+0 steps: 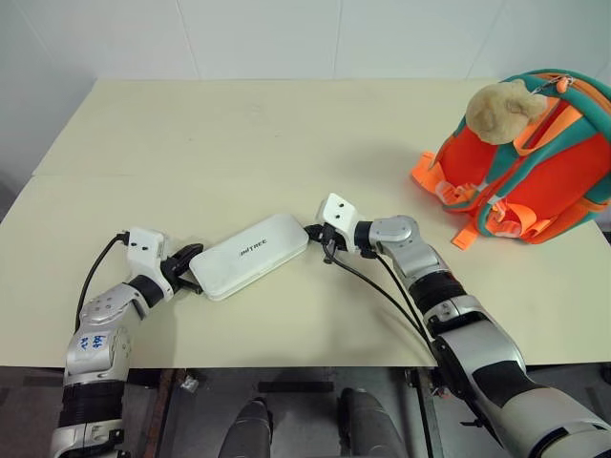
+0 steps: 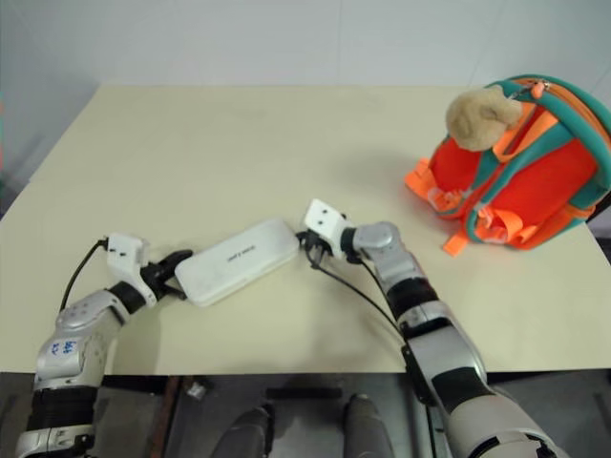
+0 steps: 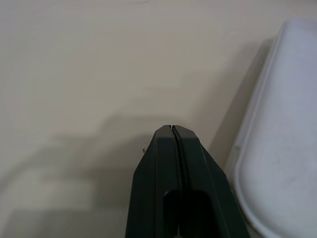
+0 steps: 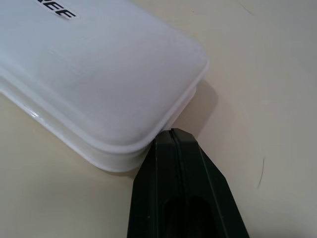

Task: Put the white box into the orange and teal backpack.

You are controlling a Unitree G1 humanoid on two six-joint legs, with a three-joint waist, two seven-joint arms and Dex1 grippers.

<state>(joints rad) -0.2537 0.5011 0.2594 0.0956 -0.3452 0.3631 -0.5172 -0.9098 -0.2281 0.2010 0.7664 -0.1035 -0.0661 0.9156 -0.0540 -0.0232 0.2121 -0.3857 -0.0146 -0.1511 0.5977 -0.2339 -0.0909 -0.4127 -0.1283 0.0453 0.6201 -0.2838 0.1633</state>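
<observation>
Lies flat and diagonal on the table (image 1: pixel 286 124), the white box (image 1: pixel 253 255), well apart from the orange and teal backpack (image 1: pixel 535 172) standing at the far right with a tan plush toy (image 1: pixel 501 110) on top. Flanked at each short end: left gripper (image 1: pixel 188 270) just beside the near-left end, right gripper (image 1: pixel 320 236) touching the far-right corner, both sets of jaws pressed fully together and holding nothing. Looks rigid, smooth and probably light, likely slippery plastic with rounded edges, so best squeezed end to end between the two closed grippers, or pinched across its thin rim.
</observation>
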